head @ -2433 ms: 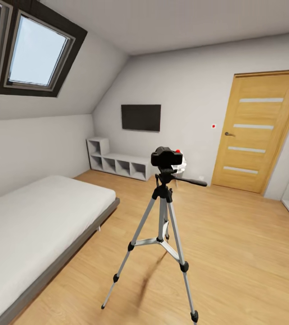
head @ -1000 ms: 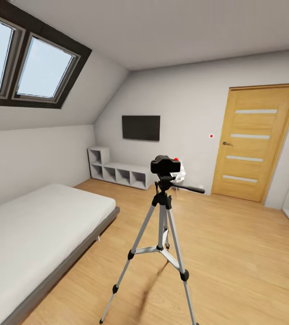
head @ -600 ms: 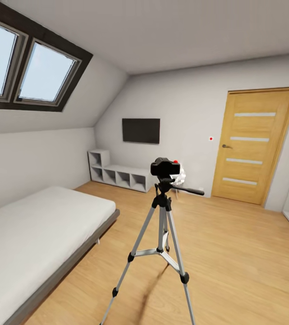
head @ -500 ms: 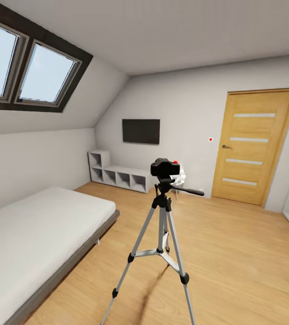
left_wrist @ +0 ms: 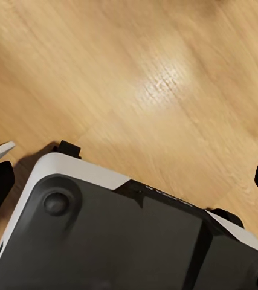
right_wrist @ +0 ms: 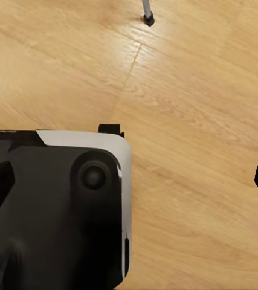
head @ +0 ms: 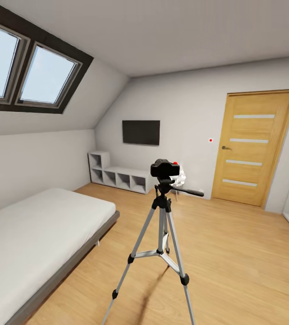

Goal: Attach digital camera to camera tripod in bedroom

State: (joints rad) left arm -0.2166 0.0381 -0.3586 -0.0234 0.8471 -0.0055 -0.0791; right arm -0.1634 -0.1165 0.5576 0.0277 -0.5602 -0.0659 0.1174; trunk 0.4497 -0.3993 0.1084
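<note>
In the bedroom, the camera tripod (head: 162, 225) stands on the light wood floor in the middle of the head view, silver legs spread and its pan handle (head: 190, 192) pointing right. The black digital camera (head: 165, 168) sits upright on the tripod's head, with its red dot (head: 175, 161) at its upper right. One tripod foot (right_wrist: 147, 18) shows on the floor in the right wrist view. My left gripper (left_wrist: 129, 190) and right gripper (right_wrist: 132, 184) hang over the floor and my own base, fingertips wide apart at the picture edges and nothing between them.
A low grey bed (head: 27, 234) lies to the left, a wooden door (head: 252, 149) at the back right. A wall TV (head: 140, 132) hangs above a low white shelf (head: 117, 174). A white spiky lamp (head: 181, 178) stands behind the tripod. My base (left_wrist: 104, 241) sits under both wrists.
The whole head view has shifted: the room sits lower in the picture and the tripod looks slightly smaller, so my camera moved. The digital camera stays on the tripod.
</note>
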